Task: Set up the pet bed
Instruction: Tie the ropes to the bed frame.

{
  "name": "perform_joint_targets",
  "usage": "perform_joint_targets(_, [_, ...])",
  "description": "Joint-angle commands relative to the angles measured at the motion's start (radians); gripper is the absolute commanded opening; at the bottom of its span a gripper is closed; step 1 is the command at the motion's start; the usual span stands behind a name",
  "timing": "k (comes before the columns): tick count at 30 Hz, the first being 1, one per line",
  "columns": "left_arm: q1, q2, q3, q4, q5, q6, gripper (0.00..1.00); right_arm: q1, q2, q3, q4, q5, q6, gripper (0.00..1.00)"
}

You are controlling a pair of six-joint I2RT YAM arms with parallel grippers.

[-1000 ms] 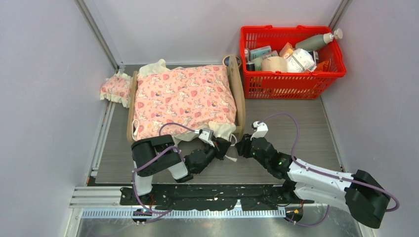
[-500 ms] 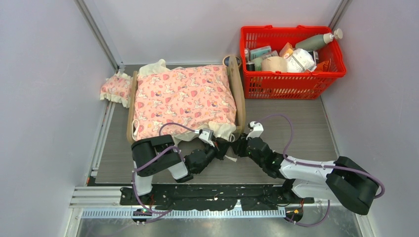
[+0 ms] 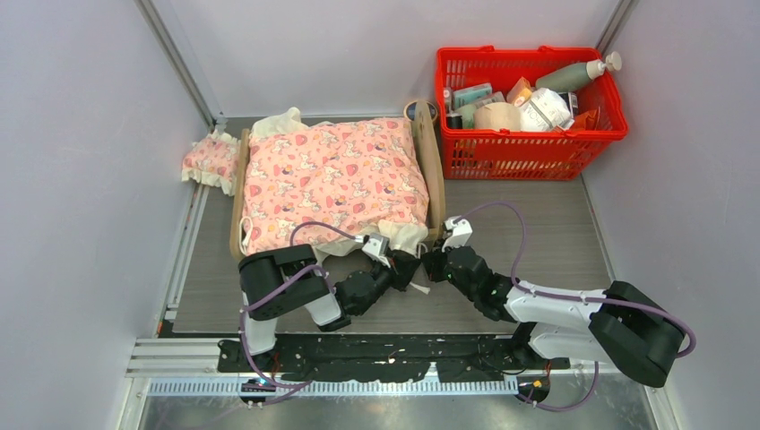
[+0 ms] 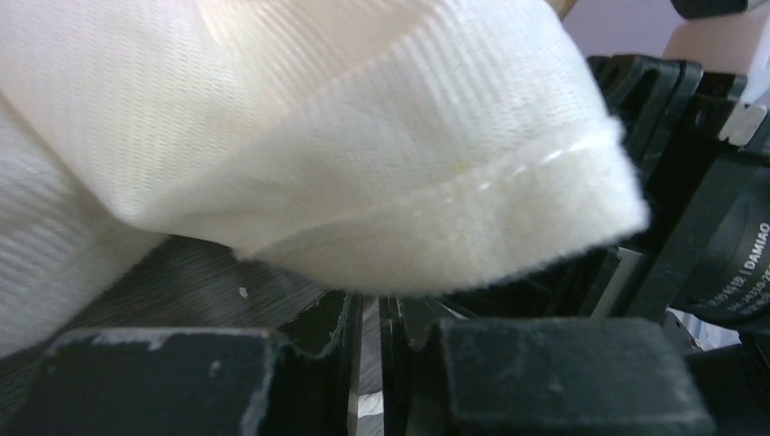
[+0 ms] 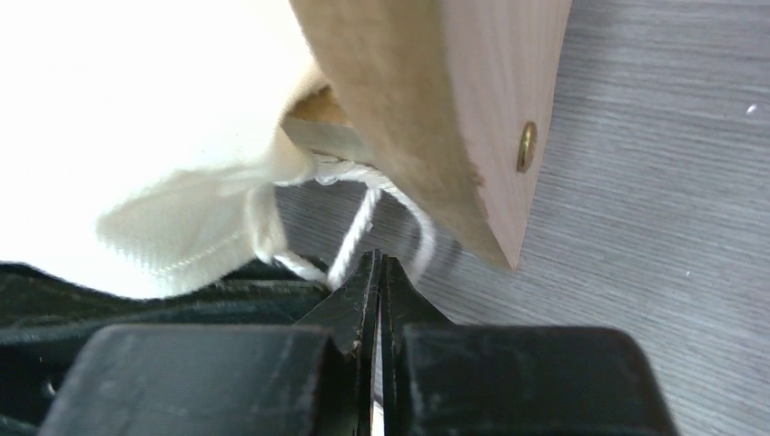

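Our right gripper (image 5: 378, 271) has its fingers pressed together, with only a hairline between them. A white cord (image 5: 357, 234) drops from the corner above straight to the tips and touches them. We cannot tell whether it is truly caught. Just past the tips, at 12 to 1 o'clock in the wrist view, stands the plywood corner of the pet bed (image 5: 436, 109), a brass screw head in its edge. Cream cloth spills out of it toward 10 o'clock.

Our left gripper (image 4: 370, 313) also has its fingers drawn close, a thin slit left between them. We see nothing clearly held there. A cream frill (image 4: 363, 163) hangs right above the tips and fills most of that view. At 3 o'clock are the black parts of the other arm, very near.

From above, both grippers meet nose to nose at the bed's 5 o'clock corner, the left one coming in from 8 o'clock and the right one from 4 o'clock. The bed lies on the table (image 3: 538, 224) toward 11 o'clock of them, covered by a pink patterned blanket (image 3: 332, 175). A small pink pillow (image 3: 211, 159) sits off the bed at its 10 o'clock corner. A red basket (image 3: 529, 154) full of items stands at the bed's 2 o'clock, just beside it.
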Motion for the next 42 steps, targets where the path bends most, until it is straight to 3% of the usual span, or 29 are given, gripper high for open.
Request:
perform_joint_targets(1, [-0.013, 0.010, 0.006, 0.027, 0.039, 0.042, 0.19, -0.002, 0.000, 0.044, 0.036, -0.005, -0.090, 0.05])
perform_joint_targets(8, [-0.012, -0.016, -0.044, 0.026, 0.053, 0.088, 0.33, -0.002, 0.011, 0.046, 0.047, -0.020, -0.100, 0.05])
perform_joint_targets(17, [-0.012, -0.067, -0.133, 0.027, 0.012, 0.145, 0.41, -0.002, 0.006, 0.043, 0.043, -0.017, -0.098, 0.05])
perform_joint_targets(27, [0.009, -0.090, -0.154, 0.026, -0.021, 0.140, 0.42, 0.001, -0.034, 0.055, -0.001, 0.001, -0.094, 0.06])
perform_joint_targets(36, [0.111, -0.142, -0.155, -0.050, 0.030, 0.028, 0.41, 0.014, -0.016, 0.061, 0.025, 0.033, -0.083, 0.15])
perform_joint_targets(42, [0.115, -0.183, -0.133, -0.111, -0.012, 0.043, 0.40, 0.052, 0.008, 0.090, 0.015, 0.065, -0.057, 0.20])
